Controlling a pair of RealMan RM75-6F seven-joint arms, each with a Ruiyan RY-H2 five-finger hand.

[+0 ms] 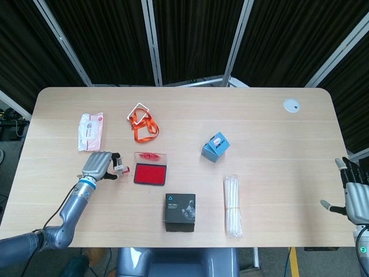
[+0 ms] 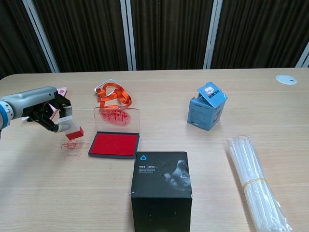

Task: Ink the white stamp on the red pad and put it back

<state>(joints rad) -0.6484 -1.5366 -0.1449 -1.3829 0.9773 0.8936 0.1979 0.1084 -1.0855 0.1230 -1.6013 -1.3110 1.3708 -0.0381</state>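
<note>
The white stamp (image 2: 70,127) is held in the left hand (image 2: 48,115), pinched between the thumb and the other fingers (image 2: 57,128), which are curled around its body. Its red inked face is tilted toward the table (image 2: 251,96), just above a patch of red smears (image 2: 72,144) on the wood. In the head view the stamp (image 1: 121,170) is seen just left of the red ink pad (image 1: 150,173), apart from it, with the left hand (image 1: 97,165) further left again.

The red ink pad (image 2: 114,144) lies open, its clear lid (image 2: 117,117) stood upright along the far edge and stained red inside. An orange lanyard (image 2: 113,95) is seen behind it, and a pack of wet wipes (image 1: 90,131) lies further left. A black box (image 2: 161,190) stands near the front edge of the table, just beside the pad's near right corner. A small blue box (image 2: 207,112) and a bundle of white sticks in clear wrap (image 2: 254,181) lie to the right, well apart from the pad.

The right hand (image 1: 354,194) is seen only in the head view, off the table's right edge, with its fingers spread and nothing held.
</note>
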